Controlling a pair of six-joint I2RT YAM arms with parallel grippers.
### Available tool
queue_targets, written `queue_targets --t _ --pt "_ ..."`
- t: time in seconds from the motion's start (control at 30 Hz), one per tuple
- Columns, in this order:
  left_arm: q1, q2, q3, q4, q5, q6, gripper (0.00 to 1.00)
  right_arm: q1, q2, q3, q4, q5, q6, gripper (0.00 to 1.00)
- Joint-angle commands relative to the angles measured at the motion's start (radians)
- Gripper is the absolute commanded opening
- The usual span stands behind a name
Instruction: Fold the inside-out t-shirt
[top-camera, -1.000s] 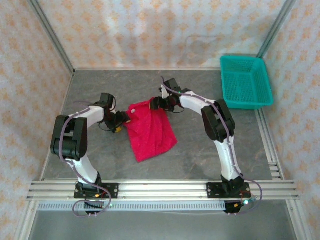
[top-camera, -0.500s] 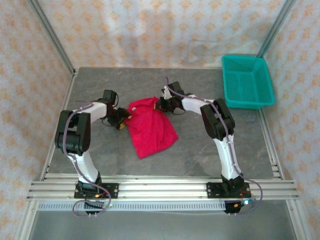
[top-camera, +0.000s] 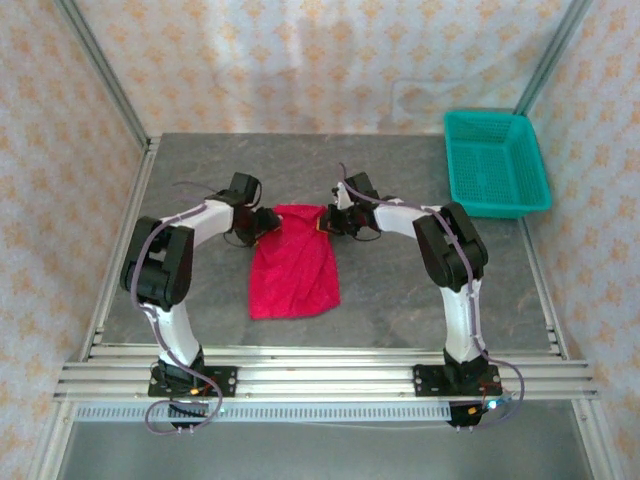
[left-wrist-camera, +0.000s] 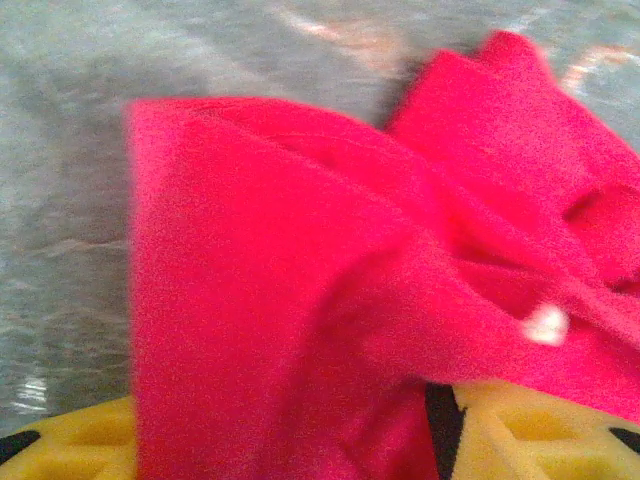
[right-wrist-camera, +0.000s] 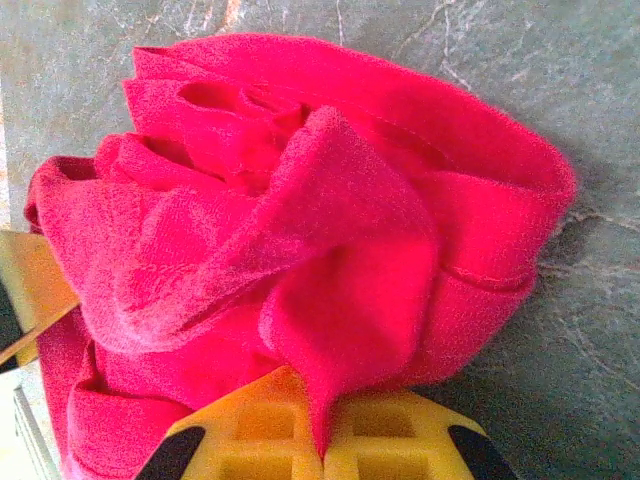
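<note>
The inside-out t-shirt (top-camera: 293, 265) is crimson red and lies in a rough rectangle in the middle of the grey table (top-camera: 400, 300). Its far edge lies between my two grippers. My left gripper (top-camera: 264, 221) is part open around the far left corner. In the left wrist view the red cloth (left-wrist-camera: 300, 280) bunches between the parted yellow fingers (left-wrist-camera: 530, 430), with a small white tag (left-wrist-camera: 547, 324) at a seam. My right gripper (top-camera: 329, 220) is shut on the far right corner. In the right wrist view a fold of the t-shirt (right-wrist-camera: 330, 250) is pinched between the closed yellow fingers (right-wrist-camera: 400, 445).
A teal mesh basket (top-camera: 486, 116) stands at the far right corner of the table. Aluminium rails (top-camera: 320, 375) run along the near edge by the arm bases. Patterned walls enclose the left, back and right sides.
The right gripper has shut on the shirt's far right corner. The left gripper has moved back and to the right. The shirt has swung from slanted to square.
</note>
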Motion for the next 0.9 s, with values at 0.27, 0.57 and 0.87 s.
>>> queue_targets --t 0.27,0.57,0.87 --pt "0.009 0.003 0.142 -0.016 -0.051 0.223 0.61 0.006 -0.027 0.063 -0.046 0.005 -0.046 0.05" --pt "0.022 0.135 0.19 -0.024 -0.027 0.243 0.63 0.005 -0.017 0.082 -0.065 0.0 -0.051 0.07" --pt "0.027 0.124 0.111 0.006 -0.038 0.251 0.68 0.004 0.007 0.091 -0.07 -0.003 -0.053 0.08"
